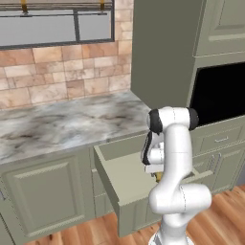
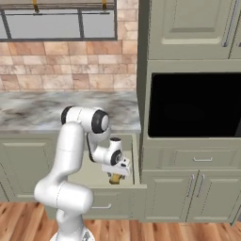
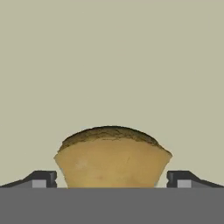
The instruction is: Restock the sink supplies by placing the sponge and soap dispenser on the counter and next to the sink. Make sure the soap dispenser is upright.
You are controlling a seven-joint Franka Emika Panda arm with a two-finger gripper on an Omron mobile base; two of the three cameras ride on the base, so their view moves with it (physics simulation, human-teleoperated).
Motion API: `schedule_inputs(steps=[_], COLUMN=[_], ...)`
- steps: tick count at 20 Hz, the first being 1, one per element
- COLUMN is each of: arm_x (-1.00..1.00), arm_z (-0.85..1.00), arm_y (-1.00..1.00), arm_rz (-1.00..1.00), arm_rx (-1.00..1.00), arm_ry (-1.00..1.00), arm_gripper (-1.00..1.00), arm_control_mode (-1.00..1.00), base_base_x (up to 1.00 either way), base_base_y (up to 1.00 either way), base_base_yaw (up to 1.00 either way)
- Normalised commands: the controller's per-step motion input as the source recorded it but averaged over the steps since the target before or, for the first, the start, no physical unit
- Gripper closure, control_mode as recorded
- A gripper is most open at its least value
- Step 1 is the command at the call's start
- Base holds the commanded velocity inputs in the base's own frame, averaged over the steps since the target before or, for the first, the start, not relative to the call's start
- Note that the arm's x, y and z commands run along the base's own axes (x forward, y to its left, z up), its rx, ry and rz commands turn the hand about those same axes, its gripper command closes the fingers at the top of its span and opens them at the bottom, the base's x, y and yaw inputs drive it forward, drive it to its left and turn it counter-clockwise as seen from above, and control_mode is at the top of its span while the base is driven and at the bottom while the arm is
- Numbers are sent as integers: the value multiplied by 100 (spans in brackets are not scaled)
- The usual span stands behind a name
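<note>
Currently the pincer (image 3: 111,186) points down into an open drawer (image 1: 122,179), with one dark fingertip (image 3: 43,179) on each side of the sponge (image 3: 111,159). Both tips sit just beside the sponge's flanks; firm contact cannot be confirmed from the hand view. The sponge appears as a yellow-orange block with a darker, rounded top edge, lying against the plain sage drawer floor.

From the right base view, the arm rises from its base, bends at a dark-jointed elbow above bench height, then folds down so the wrist hangs over the drawer's right portion. The sponge (image 2: 114,179) shows just under the hand. From the left base view, the forearm hides most of the hand, and a small yellow part of the sponge (image 1: 158,177) shows beside it.

Beyond the drawer, the marble bench (image 1: 62,124) runs left below a tiled wall. A dark oven opening (image 2: 195,103) sits to the right.
</note>
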Motion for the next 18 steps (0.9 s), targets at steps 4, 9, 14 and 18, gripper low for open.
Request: schedule_inputs(steps=[4, 9, 14, 18], arm_x=[0, 0, -2, -11], arm_z=[-32, -17, 13, 84], arm_y=[0, 2, 10, 4], arm_rz=[0, 0, 0, -3], arm_rx=[0, 1, 6, 4], arm_ry=[0, 0, 0, -3], arm_gripper=[-100, 100, 100, 100], arm_control_mode=[-100, -100, -100, -100], base_base_x=[0, 0, 0, 0], base_base_y=[0, 0, 0, 0], base_base_yaw=[0, 0, 0, 0])
